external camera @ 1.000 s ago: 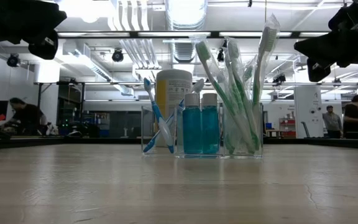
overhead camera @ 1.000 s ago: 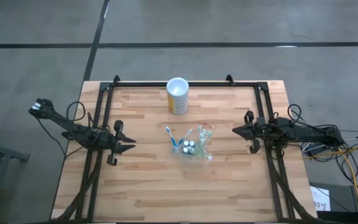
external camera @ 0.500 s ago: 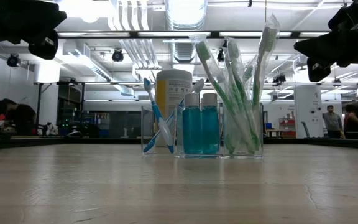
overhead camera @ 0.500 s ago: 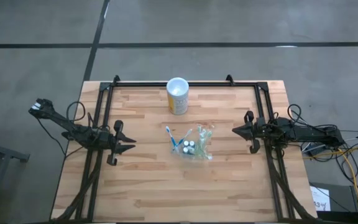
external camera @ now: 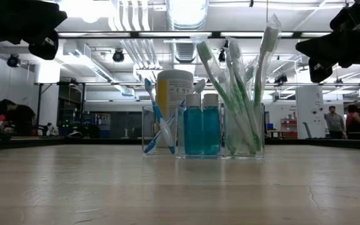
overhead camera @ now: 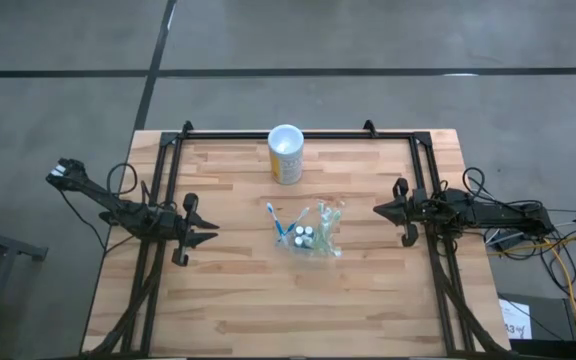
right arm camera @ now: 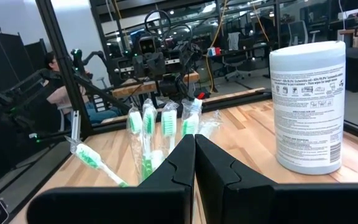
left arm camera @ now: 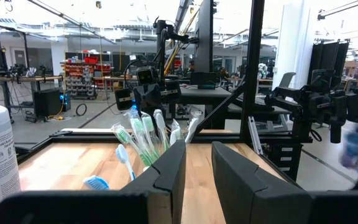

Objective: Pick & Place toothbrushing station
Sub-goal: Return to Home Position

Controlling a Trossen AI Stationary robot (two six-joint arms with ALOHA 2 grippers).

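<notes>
The toothbrushing station (overhead camera: 306, 233) is a clear plastic holder standing on its flat base at the middle of the wooden table. In the low view the toothbrushing station (external camera: 202, 131) holds blue-and-white brushes on the left, two teal bottles in the middle and green brushes on the right. My left gripper (overhead camera: 212, 232) hovers left of it, open, with nothing between its fingers (left arm camera: 171, 174). My right gripper (overhead camera: 378, 209) hovers right of it, shut and empty, its fingertips (right arm camera: 194, 155) pointing level at the holder. Both stand well apart from it.
A white-lidded canister with a yellow label (overhead camera: 286, 154) stands behind the station near the far edge. A black metal frame (overhead camera: 298, 133) runs along the table's far and side edges. Bare wood (overhead camera: 298, 310) lies in front of the station. People (external camera: 333, 119) show in the room beyond.
</notes>
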